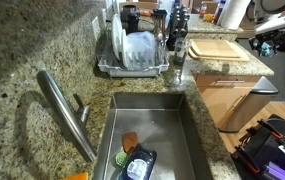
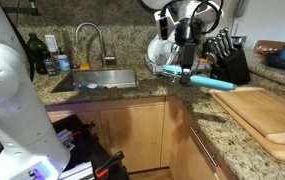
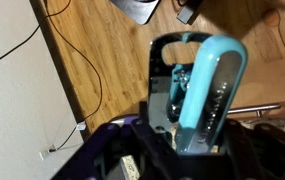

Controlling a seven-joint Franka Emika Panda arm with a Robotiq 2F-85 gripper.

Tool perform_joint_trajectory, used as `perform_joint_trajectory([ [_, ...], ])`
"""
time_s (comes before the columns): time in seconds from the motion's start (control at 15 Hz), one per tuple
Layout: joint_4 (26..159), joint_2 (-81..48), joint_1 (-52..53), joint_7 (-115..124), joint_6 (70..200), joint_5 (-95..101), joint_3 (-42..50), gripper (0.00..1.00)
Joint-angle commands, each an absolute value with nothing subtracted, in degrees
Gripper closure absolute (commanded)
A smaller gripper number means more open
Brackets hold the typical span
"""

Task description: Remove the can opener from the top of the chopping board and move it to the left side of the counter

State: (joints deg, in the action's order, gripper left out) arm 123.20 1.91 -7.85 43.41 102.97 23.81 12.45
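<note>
My gripper (image 2: 187,68) is shut on the can opener (image 2: 210,80), whose teal-blue handles stick out sideways, roughly level. It hangs in the air over the front edge of the granite counter (image 2: 132,92), off the near end of the chopping board (image 2: 267,115). The wrist view shows the teal handles (image 3: 208,90) between my dark fingers (image 3: 187,125), with wooden floor below. The light wooden board also shows bare in an exterior view (image 1: 220,47), with my arm (image 1: 280,30) just off its end.
A steel sink (image 1: 152,130) with a faucet (image 1: 67,110) holds a dark blue white-labelled item (image 1: 137,165). A dish rack (image 1: 134,55) stands beside the board. A knife block (image 2: 227,60) and a bowl (image 2: 282,55) stand behind the board. Cabinets are below the counter.
</note>
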Motion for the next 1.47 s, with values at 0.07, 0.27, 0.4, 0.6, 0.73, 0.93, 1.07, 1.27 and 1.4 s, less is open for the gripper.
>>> perform_joint_trajectory([
  [0.07,136.9,9.5,-6.5,39.6,103.9,27.0,8.3,0.72],
  [0.27,145.4,14.5,-5.2,36.6,102.4,28.4,5.2,0.72],
  [0.4,150.6,19.1,-4.4,34.0,101.7,29.8,3.2,0.72],
  [0.6,158.1,28.2,-3.7,29.8,103.4,32.2,0.7,0.72],
  [0.73,161.2,33.9,-3.6,27.5,106.3,31.8,0.3,0.72],
  [0.93,163.8,41.2,-3.8,21.0,109.2,30.8,1.1,0.72],
  [1.07,159.4,36.0,-5.0,22.5,107.6,29.7,-0.7,0.47],
  [1.27,158.8,38.6,-5.1,19.3,109.0,29.6,0.0,0.47],
  [1.4,158.1,36.9,-5.1,21.2,108.9,29.2,-1.0,0.72],
])
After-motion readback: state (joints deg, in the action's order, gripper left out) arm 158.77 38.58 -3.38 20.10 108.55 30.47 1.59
